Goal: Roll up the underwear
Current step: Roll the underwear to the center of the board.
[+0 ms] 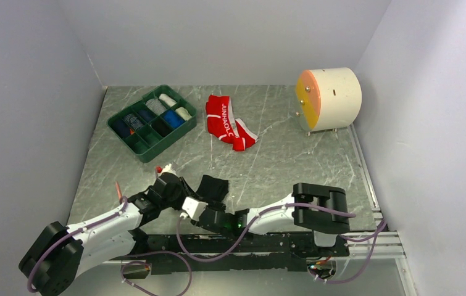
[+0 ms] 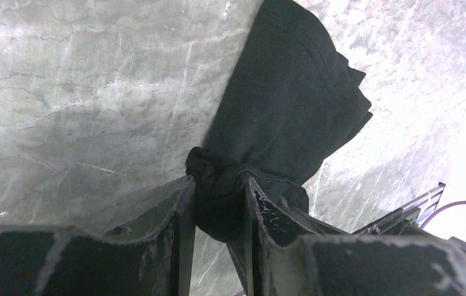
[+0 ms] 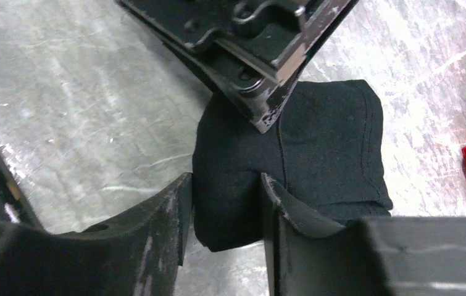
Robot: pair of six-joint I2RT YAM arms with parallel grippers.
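Near the front edge of the bench [image 1: 292,160], the left tool [image 2: 218,185] pinches and the right tool [image 3: 225,182] is closing on the soft, bunched black briefs [image 3: 329,142]. Open marbled surface separates them from the crumpled red briefs [image 1: 225,120], beside a green tray [image 1: 168,140].

This is a robot lab test cell, not a home. Plain pale walls [image 1: 230,43] box in a marble-patterned worktop [image 1: 292,160] along its left, far and right edges. A bare metal rail [image 1: 391,246] runs along the near edge and carries two arms, left [image 1: 104,228] and right [image 1: 279,213], with loose purple cables [image 1: 316,209] trailing over them. The few props look staged: a green divided tray [image 1: 168,142] at the far left corner, a cream drum [image 1: 335,95] at the far right corner, and red briefs [image 1: 224,120] by the far edge.
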